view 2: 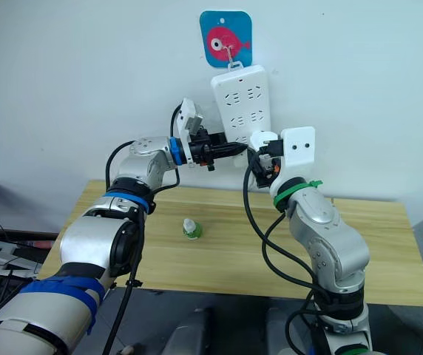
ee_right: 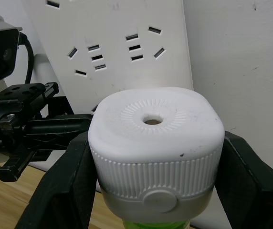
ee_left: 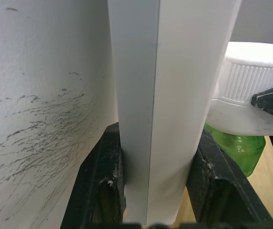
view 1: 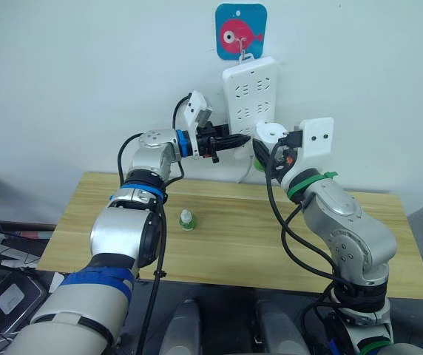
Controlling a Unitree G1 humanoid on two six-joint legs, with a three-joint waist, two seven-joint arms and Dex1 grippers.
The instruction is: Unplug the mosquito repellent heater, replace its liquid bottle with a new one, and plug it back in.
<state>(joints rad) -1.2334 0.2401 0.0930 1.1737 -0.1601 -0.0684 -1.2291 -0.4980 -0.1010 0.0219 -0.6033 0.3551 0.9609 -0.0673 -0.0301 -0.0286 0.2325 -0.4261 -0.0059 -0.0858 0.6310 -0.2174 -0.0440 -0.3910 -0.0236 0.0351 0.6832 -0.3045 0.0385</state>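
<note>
The right hand (ee_right: 151, 186) is clamping the mosquito repellent heater (ee_right: 154, 143), green bottle fitted, just before the wall-hung power strip (view 1: 250, 103), which the left hand (ee_left: 158, 176) is pinching steady. Unplugging appears underway; pulling the heater out of the strip seems next.

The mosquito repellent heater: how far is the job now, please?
Done, it seems: no unplugging yet; the heater is still on the power strip and carries a green bottle; whether new, I cannot tell. Another bottle stands on the table. In hand: right gripper holds the heater, left gripper steadies the strip. Left: unplugging, replacing the bottle if that is not yet done, plugging back in.
</note>
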